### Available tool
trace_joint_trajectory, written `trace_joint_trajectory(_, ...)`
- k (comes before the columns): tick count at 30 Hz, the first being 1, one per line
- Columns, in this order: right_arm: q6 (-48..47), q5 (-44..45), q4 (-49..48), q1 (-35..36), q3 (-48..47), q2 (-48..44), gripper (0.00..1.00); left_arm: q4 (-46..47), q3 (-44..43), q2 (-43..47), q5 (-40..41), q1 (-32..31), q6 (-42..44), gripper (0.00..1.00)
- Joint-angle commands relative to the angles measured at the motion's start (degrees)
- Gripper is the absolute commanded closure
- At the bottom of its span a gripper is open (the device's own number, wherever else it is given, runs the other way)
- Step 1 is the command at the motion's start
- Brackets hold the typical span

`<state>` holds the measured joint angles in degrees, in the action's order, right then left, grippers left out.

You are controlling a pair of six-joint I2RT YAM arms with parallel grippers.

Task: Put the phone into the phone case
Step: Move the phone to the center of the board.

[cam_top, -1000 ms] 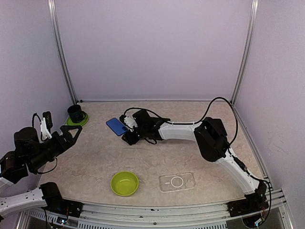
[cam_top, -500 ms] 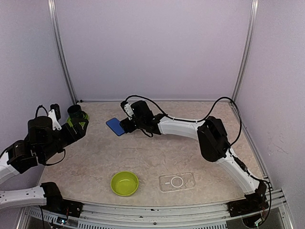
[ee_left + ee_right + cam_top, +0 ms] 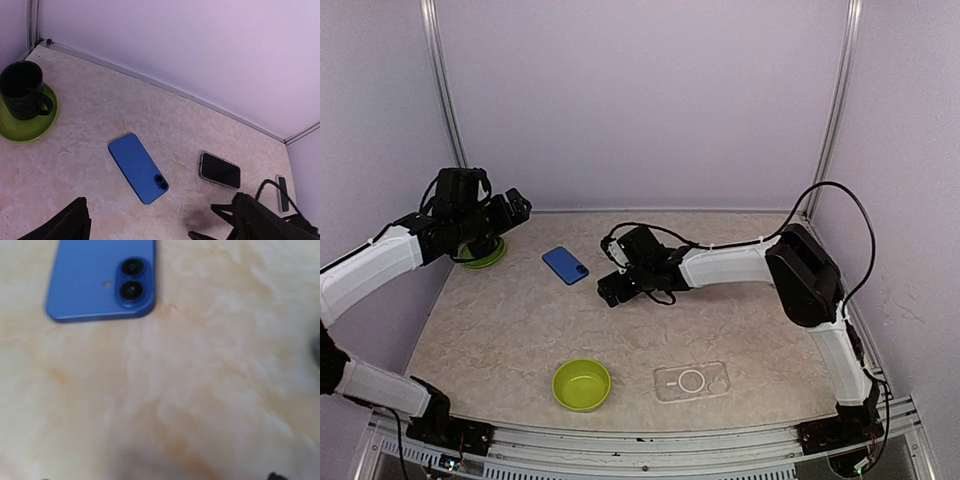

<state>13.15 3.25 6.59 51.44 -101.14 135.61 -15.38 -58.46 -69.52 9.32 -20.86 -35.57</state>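
Top external: nothing done yet. Phone lies just ahead of my spread, empty right gripper; case sits well below it in the picture, unfilled.

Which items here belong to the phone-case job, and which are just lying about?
Job: blue slab phone, camera side up; clear plastic phone case with ring marking.
Lying about: lime-green bowl; black mug; green saucer under it; dark flat rectangular device.

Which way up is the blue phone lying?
Face down: the blue phone lies flat on the table, blue back and twin camera lenses showing upward.
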Motion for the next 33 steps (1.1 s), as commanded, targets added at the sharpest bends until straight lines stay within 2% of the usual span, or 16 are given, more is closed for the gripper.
trace_joint_trajectory(1, 3.21, -1.64, 1.20, 0.31, 8.51, -11.51, 0.05, 5.92, -5.79, -9.99, -8.93, 3.05, 6.76, 0.01)
trace_joint_trajectory(9, 5.76, -6.73, 1.15, 0.54, 24.83, -27.73, 0.02, 10.14, -17.86, -31.04, -15.86, 5.63, 9.36, 0.01)
trace_joint_trajectory(13, 6.19, -6.39, 2.23, 0.53, 30.31, -35.51, 0.02, 10.21, -25.54, -40.78, -16.62, 5.72, 9.51, 0.01)
trace_joint_trajectory(18, 6.26, -4.94, 4.74, 0.58, 34.47, -43.52, 0.01, 8.73, -30.46, -49.08, -15.11, 5.68, 10.54, 0.01)
trace_joint_trajectory(26, 6.19, 0.29, 8.87, 0.34, 36.82, -56.35, 0.00, 9.75, -29.72, -54.57, -14.03, 5.65, 11.46, 0.01)
trace_joint_trajectory(33, 7.10, 2.29, 10.90, 0.06, 37.62, -60.48, 0.00, 10.80, -28.36, -56.54, -13.12, 5.31, 12.42, 0.01)
